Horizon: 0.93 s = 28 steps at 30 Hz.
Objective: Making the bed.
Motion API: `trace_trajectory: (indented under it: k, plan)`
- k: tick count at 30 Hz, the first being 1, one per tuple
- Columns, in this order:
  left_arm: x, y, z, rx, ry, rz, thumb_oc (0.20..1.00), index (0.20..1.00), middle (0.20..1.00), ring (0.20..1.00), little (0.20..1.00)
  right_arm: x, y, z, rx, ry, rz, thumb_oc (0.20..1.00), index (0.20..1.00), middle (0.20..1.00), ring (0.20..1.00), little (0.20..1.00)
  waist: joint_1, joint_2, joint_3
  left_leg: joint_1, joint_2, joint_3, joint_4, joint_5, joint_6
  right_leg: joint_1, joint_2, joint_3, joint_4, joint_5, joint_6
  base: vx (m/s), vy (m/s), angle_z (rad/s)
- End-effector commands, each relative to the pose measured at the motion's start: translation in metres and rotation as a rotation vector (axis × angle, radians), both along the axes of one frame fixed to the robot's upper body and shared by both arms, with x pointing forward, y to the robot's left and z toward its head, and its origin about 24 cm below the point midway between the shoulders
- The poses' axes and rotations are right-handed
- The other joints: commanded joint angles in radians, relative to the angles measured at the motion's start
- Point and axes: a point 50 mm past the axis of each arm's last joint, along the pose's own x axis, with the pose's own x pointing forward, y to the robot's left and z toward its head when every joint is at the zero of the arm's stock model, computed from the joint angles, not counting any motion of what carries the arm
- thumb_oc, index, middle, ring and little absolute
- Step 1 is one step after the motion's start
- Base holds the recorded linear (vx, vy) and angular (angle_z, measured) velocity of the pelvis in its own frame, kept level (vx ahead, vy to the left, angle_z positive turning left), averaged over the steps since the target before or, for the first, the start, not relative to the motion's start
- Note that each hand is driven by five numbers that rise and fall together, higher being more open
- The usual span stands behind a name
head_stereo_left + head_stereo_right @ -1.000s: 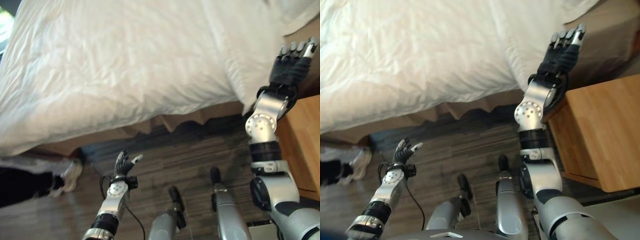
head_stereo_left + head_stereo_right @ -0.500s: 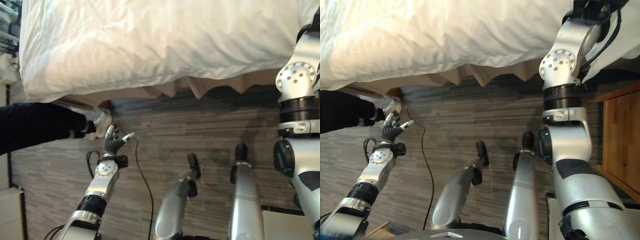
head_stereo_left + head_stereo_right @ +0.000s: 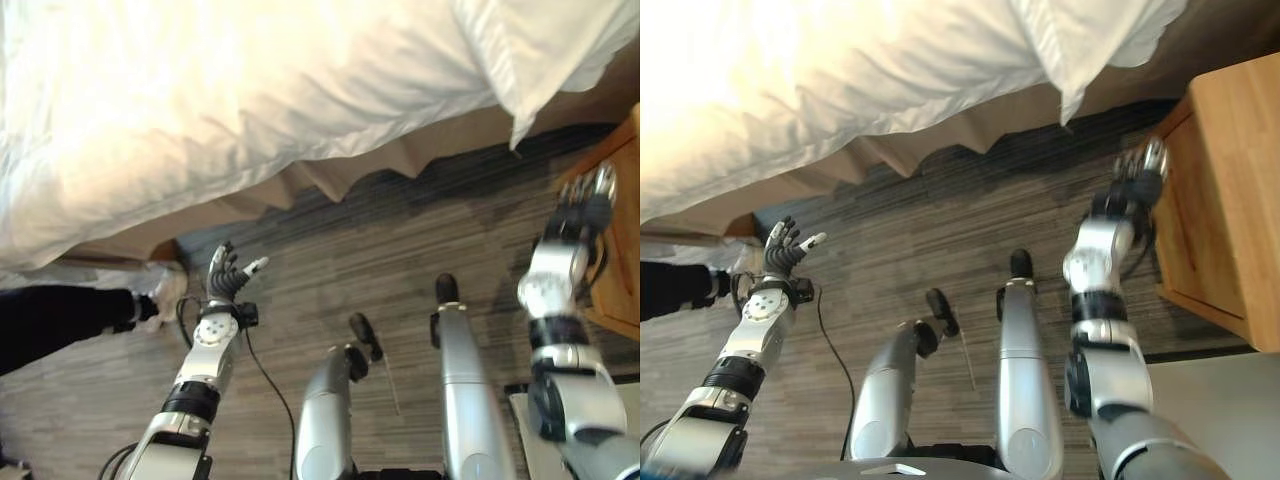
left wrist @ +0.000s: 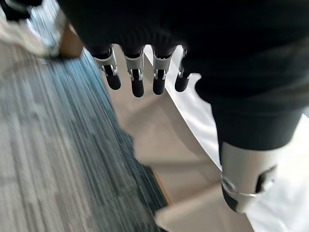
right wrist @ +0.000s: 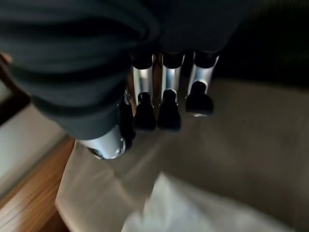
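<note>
Left eye view: a white duvet point(image 3: 250, 100) fills the upper frame over a tan bed skirt point(image 3: 330, 175). The left hand point(image 3: 226, 275) hangs lower left with fingers spread, holding nothing; the right hand point(image 3: 582, 205), fingers curled, is at right beside a wooden nightstand point(image 3: 622, 250). A person's shoe point(image 3: 160, 290) sits at left.

Left wrist view: straight fingers point(image 4: 136, 79) above plank floor point(image 4: 53, 159).

Right wrist view: fingers point(image 5: 166, 104) curled near the skirt.

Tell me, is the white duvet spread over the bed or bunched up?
Spread. The white duvet lies broadly across the bed, wrinkled, its edge hanging over the tan bed skirt. Neither hand touches it.
</note>
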Motion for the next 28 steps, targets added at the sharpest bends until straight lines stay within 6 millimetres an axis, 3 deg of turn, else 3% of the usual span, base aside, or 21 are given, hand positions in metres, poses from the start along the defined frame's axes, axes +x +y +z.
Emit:
trace_trajectory:
  k: [1,2,3,4,5,6,7,9,13,18,20,22,24,26,28]
  plan:
    - [-0.013,0.038,0.008,0.073,-0.009,0.107,1.000,1.000,1.000,1.000,1.000,-0.009,0.035,-0.034,-0.104,0.130,0.179,0.200,0.200,0.200,0.200,0.200,-0.034,-0.074,0.014,0.054,0.020,-0.049,-0.024,-0.014,0.011,0.186,-0.038,0.008,-0.204,-0.011,0.103,0.05,-0.030,-0.14]
    - [-0.015,0.035,0.007,0.068,-0.012,0.099,1.000,1.000,1.000,1.000,1.000,-0.019,0.039,-0.051,-0.174,0.223,0.222,0.200,0.200,0.200,0.200,0.200,-0.035,-0.098,0.014,0.081,0.012,-0.066,-0.032,-0.016,0.014,0.227,-0.033,0.009,-0.236,0.005,0.106,0.04,-0.005,-0.18]
    - [-0.017,0.033,0.005,0.065,-0.015,0.092,1.000,1.000,1.000,1.000,1.000,-0.028,0.043,-0.064,-0.296,0.325,0.278,0.426,0.426,0.426,0.426,0.426,-0.036,-0.126,0.014,0.120,0.004,-0.084,-0.042,-0.022,0.015,0.279,-0.027,0.010,-0.277,0.022,0.110,0.04,-0.015,-0.23]
    - [-0.018,0.033,0.004,0.065,-0.011,0.093,1.000,1.000,1.000,1.000,1.000,-0.029,0.044,-0.065,-0.298,0.330,0.279,0.693,0.693,0.693,0.693,0.693,-0.038,-0.126,0.014,0.127,0.003,-0.083,-0.046,-0.021,0.015,0.287,-0.027,0.010,-0.282,0.024,0.111,0.09,-0.049,-0.34]
    - [-0.022,0.025,-0.001,0.076,0.000,0.068,1.000,1.000,1.000,1.000,1.000,-0.046,0.051,-0.084,-0.564,0.493,0.387,1.000,1.000,1.000,1.000,1.000,-0.031,-0.177,-0.014,0.178,-0.013,-0.113,-0.035,-0.048,0.020,0.357,-0.024,0.022,-0.345,0.049,0.110,0.15,-0.088,-0.26]
    - [-0.026,0.013,-0.003,0.102,-0.018,0.048,1.000,1.000,1.000,1.000,1.000,-0.057,0.067,-0.090,-0.847,0.552,0.521,1.000,1.000,1.000,1.000,1.000,-0.018,-0.225,-0.066,0.237,-0.035,-0.149,-0.048,-0.073,0.011,0.424,-0.029,0.016,-0.417,0.070,0.114,0.13,-0.095,-0.11]
    - [-0.026,0.014,-0.003,0.102,-0.017,0.050,1.000,1.000,1.000,1.000,1.000,-0.057,0.067,-0.091,-0.847,0.553,0.522,1.000,1.000,1.000,1.000,1.000,-0.020,-0.228,-0.068,0.238,-0.038,-0.149,-0.056,-0.065,0.011,0.425,-0.032,0.016,-0.423,0.077,0.114,0.13,-0.042,0.08]
    - [-0.038,0.006,-0.016,0.134,0.029,0.043,1.000,1.000,1.000,1.000,1.000,-0.066,0.083,-0.088,-1.044,0.529,0.618,1.000,1.000,1.000,1.000,1.000,-0.023,-0.263,-0.155,0.338,-0.046,-0.154,-0.169,-0.071,0.010,0.503,-0.019,0.006,-0.501,0.102,0.141,0.18,0.076,0.07]
    - [-0.041,-0.004,-0.011,0.196,0.014,-0.029,1.000,1.000,1.000,1.000,1.000,-0.065,0.104,-0.074,-1.150,0.422,0.650,1.000,1.000,1.000,1.000,1.000,-0.046,-0.321,-0.250,0.462,-0.055,-0.101,-0.323,-0.026,0.009,0.559,-0.041,-0.017,-0.550,0.145,0.178,0.07,0.104,-0.02]
    - [-0.048,-0.007,-0.001,0.369,0.014,-0.125,1.000,1.000,1.000,1.000,1.000,-0.063,0.128,-0.052,-1.248,0.297,0.614,1.000,1.000,1.000,1.000,1.000,-0.047,-0.391,-0.297,0.546,-0.064,-0.098,-0.420,-0.007,0.030,0.604,-0.046,-0.013,-0.536,0.182,0.231,-0.04,0.050,0.08]
    - [-0.046,-0.012,0.007,0.453,-0.006,-0.158,1.000,1.000,1.000,1.000,1.000,-0.065,0.144,-0.052,-1.225,0.258,0.646,1.000,1.000,1.000,1.000,1.000,-0.043,-0.398,-0.288,0.533,-0.067,-0.131,-0.430,0.011,0.041,0.604,-0.014,0.045,-0.488,0.174,0.243,-0.21,0.079,0.29]
    - [-0.042,-0.019,0.013,0.493,-0.036,-0.198,1.000,1.000,1.000,1.000,1.000,-0.067,0.156,-0.064,-1.137,0.287,0.684,1.000,1.000,1.000,1.000,1.000,-0.022,-0.399,-0.299,0.499,-0.061,-0.153,-0.425,0.031,0.059,0.653,0.007,0.061,-0.410,0.122,0.207,-0.29,0.111,0.41]
    - [-0.048,-0.019,0.017,0.464,-0.062,-0.215,1.000,1.000,1.000,1.000,1.000,-0.072,0.153,-0.066,-1.060,0.288,0.676,1.000,1.000,1.000,1.000,1.000,-0.004,-0.401,-0.332,0.476,-0.072,-0.145,-0.421,0.036,0.067,0.715,0.001,0.031,-0.447,0.092,0.183,-0.14,0.094,0.40]
    - [-0.053,-0.013,0.019,0.448,-0.071,-0.194,1.000,1.000,1.000,1.000,1.000,-0.079,0.149,-0.073,-1.014,0.303,0.691,1.000,1.000,1.000,1.000,1.000,0.001,-0.404,-0.361,0.480,-0.083,-0.136,-0.429,0.036,0.066,0.731,-0.012,0.022,-0.514,0.084,0.179,0.04,0.063,0.06]
    - [-0.071,-0.002,0.006,0.425,-0.014,-0.161,1.000,1.000,1.000,1.000,1.000,-0.087,0.149,-0.084,-0.983,0.340,0.726,1.000,1.000,1.000,1.000,1.000,0.009,-0.401,-0.378,0.496,-0.082,-0.128,-0.447,0.036,0.064,0.738,-0.009,0.034,-0.546,0.098,0.182,0.06,0.029,-0.08]
